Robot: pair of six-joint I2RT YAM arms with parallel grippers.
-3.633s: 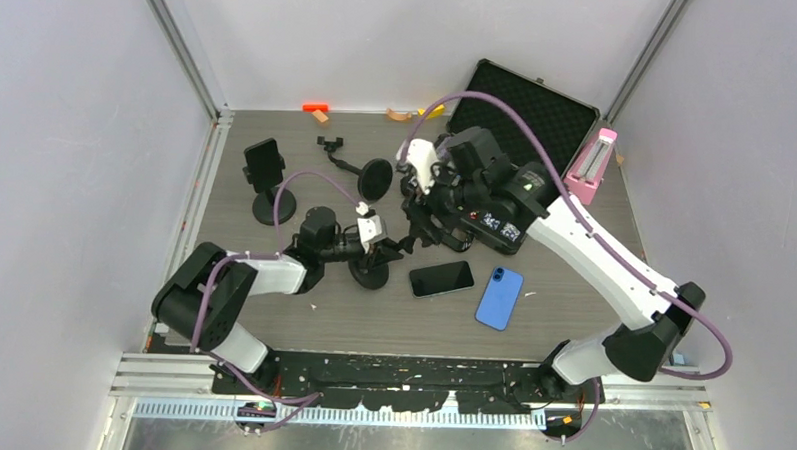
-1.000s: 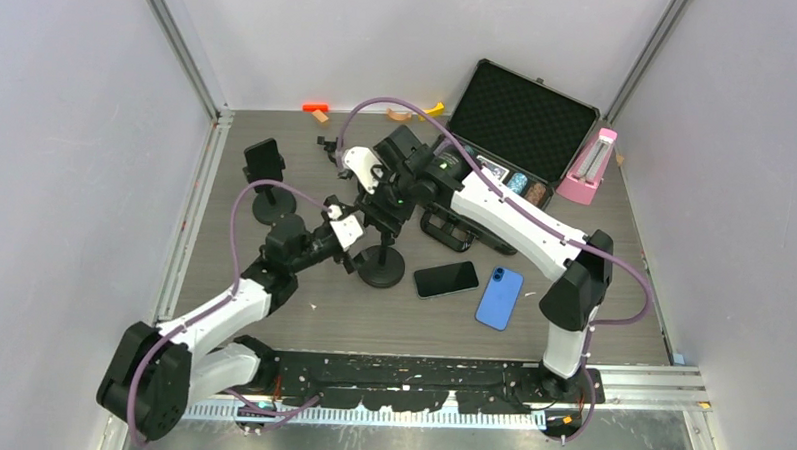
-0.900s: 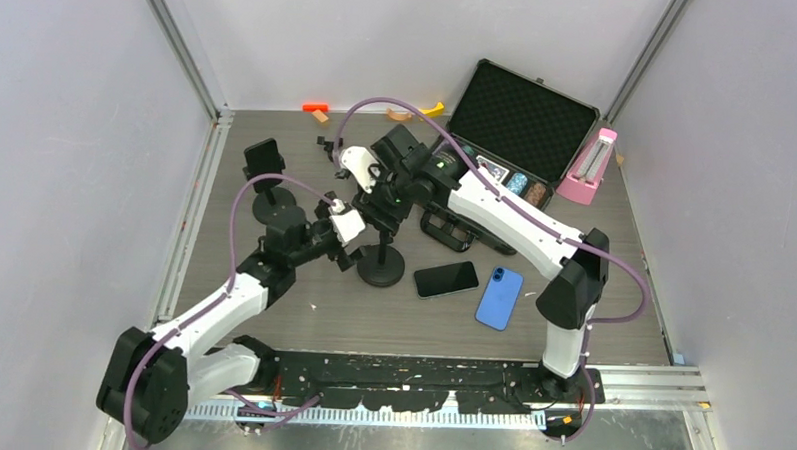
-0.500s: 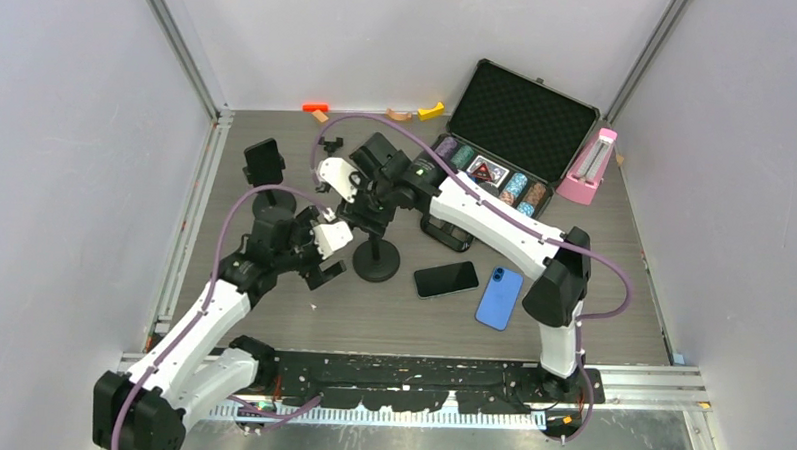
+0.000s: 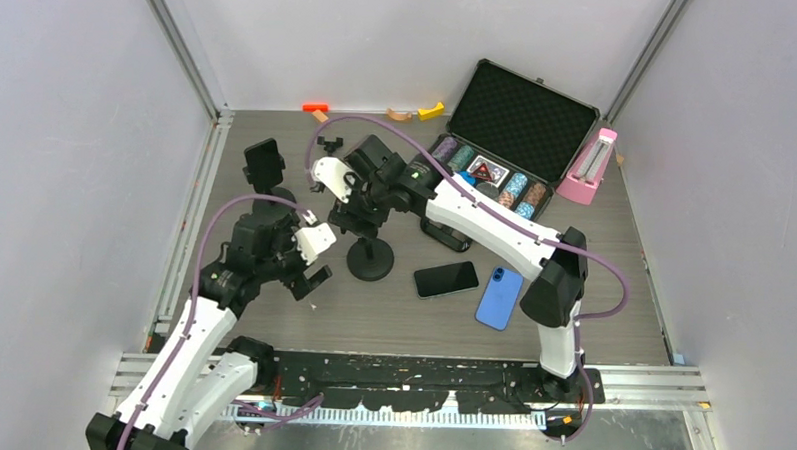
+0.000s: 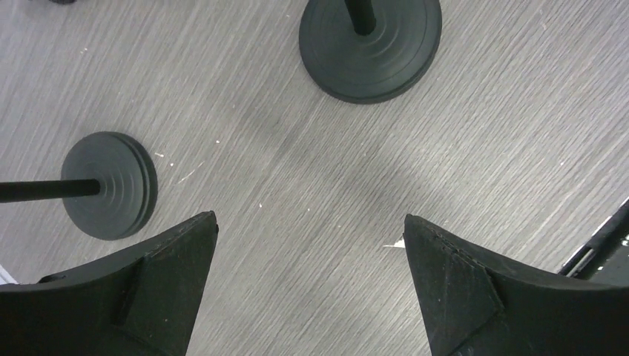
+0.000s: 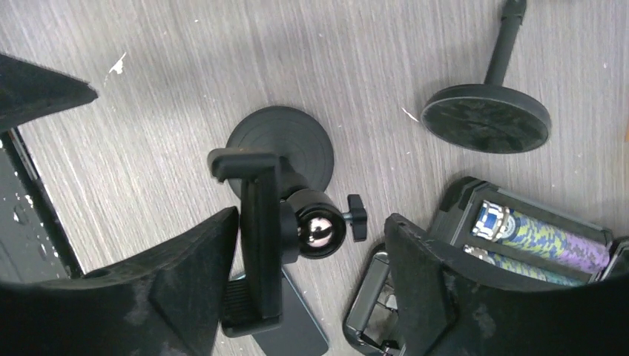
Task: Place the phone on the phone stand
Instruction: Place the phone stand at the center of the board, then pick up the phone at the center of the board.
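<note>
The black phone stand [image 5: 370, 259] is upright on its round base [image 7: 280, 144], left of center. My right gripper [image 5: 360, 212] hangs over its top. In the right wrist view the right gripper [image 7: 313, 215] is open around the stand's clamp [image 7: 259, 245] and ball head [image 7: 315, 231]. One finger lies against the clamp; the other is close beside the knob. A black phone [image 5: 445, 279] lies flat just right of the base, its corner [image 7: 297, 326] showing under the clamp. A blue phone [image 5: 499, 298] lies beside it. My left gripper [image 5: 313, 262] is open over bare table [image 6: 309, 216].
A second stand [image 5: 264, 165] is at the far left, its base [image 6: 110, 185] close to my left fingers. Another round base [image 7: 486, 117] shows in the right wrist view. An open case of chips [image 5: 518, 119] and a pink object [image 5: 590, 167] sit at the back right.
My right jaws have widened around the stand's head. The left arm has pulled back toward the near left, away from the stand. The stand's base has shifted slightly left.
</note>
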